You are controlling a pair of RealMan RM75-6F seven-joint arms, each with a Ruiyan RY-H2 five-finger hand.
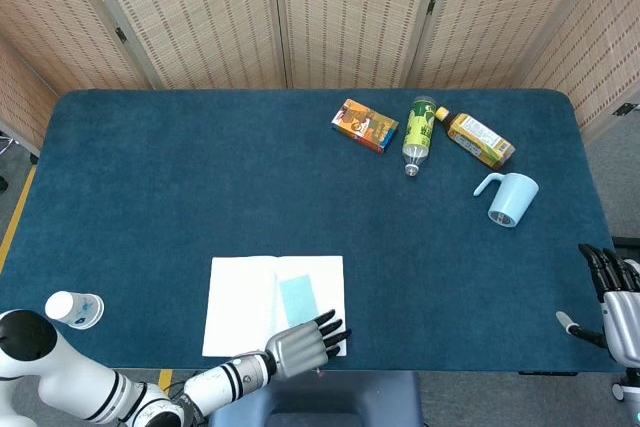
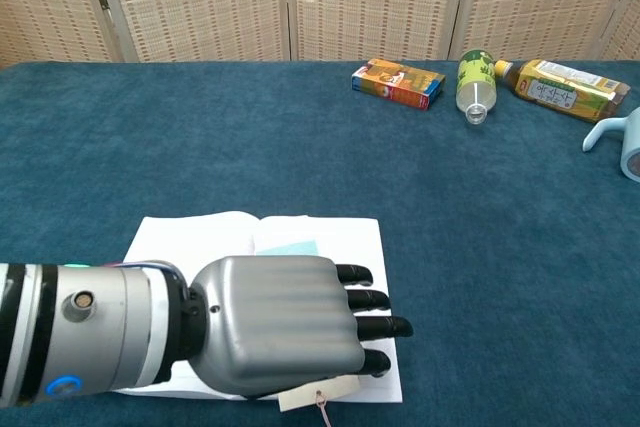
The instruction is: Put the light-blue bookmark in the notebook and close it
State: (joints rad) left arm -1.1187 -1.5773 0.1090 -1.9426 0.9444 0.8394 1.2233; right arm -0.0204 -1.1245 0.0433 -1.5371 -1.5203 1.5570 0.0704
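The notebook (image 1: 245, 305) lies open on the blue table (image 1: 180, 187), at the near edge and left of centre. The light-blue bookmark (image 1: 296, 297) lies flat on the right-hand page, just right of the spine; in the chest view only its far edge shows above the hand.

The left hand (image 1: 303, 343) reaches in from the lower left and lies palm down over the near right corner of the notebook, its dark fingers (image 2: 372, 299) extended side by side and pointing right. It grips nothing visible — whether the palm presses the page or hovers just above it cannot be told from either view. A small tan tag (image 2: 318, 393) on a string hangs below the hand.

The right hand (image 1: 618, 305) is at the table's right edge, well apart from the notebook, fingers straight and holding nothing.

Other items:
- A white paper cup (image 1: 74, 309) sits beside the left arm, on the table near its near left corner.
- At the far right lie an orange carton (image 1: 365, 126), a green-labelled bottle (image 1: 419, 135) and a yellow bottle (image 1: 479, 140), both bottles on their sides.
- A light-blue mug (image 1: 509, 197) lies tipped over, nearer than the bottles.
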